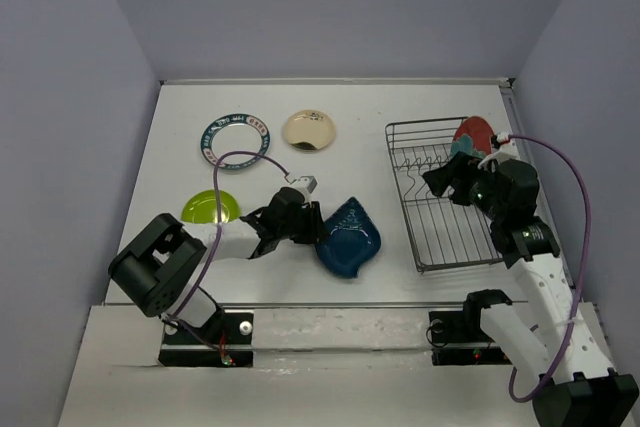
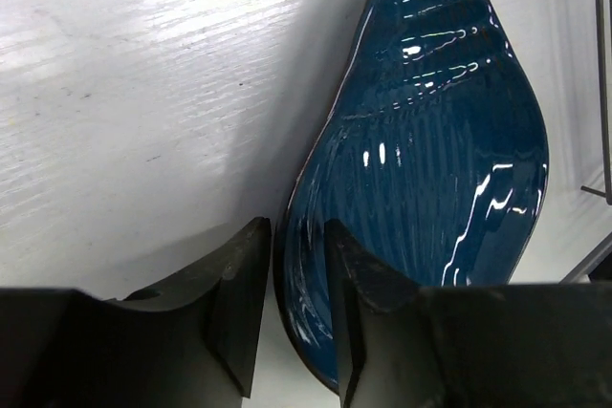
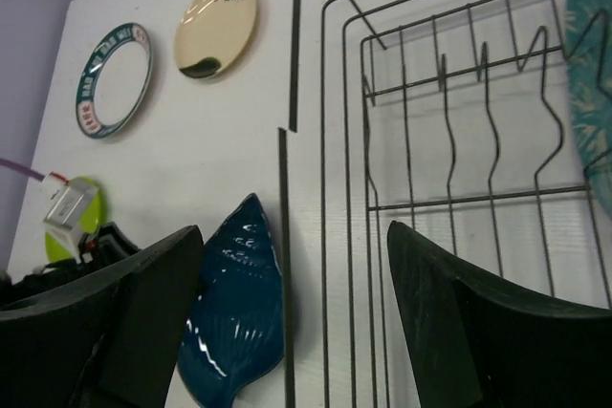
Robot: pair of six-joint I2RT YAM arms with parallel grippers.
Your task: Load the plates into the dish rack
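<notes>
The dark blue leaf-shaped plate lies flat just left of the dish rack. My left gripper straddles its near rim, one finger on the table outside and one over the inside. The jaws are narrowed, with a strip of plate still showing between them. My right gripper hangs wide open and holds nothing, over the rack's left side. The red-and-teal plate stands upright at the rack's far end.
Three plates lie flat on the table's left half. They are the white plate with a green lettered rim, the gold plate and the lime green plate. The rack's upright tines hold nothing on their near side.
</notes>
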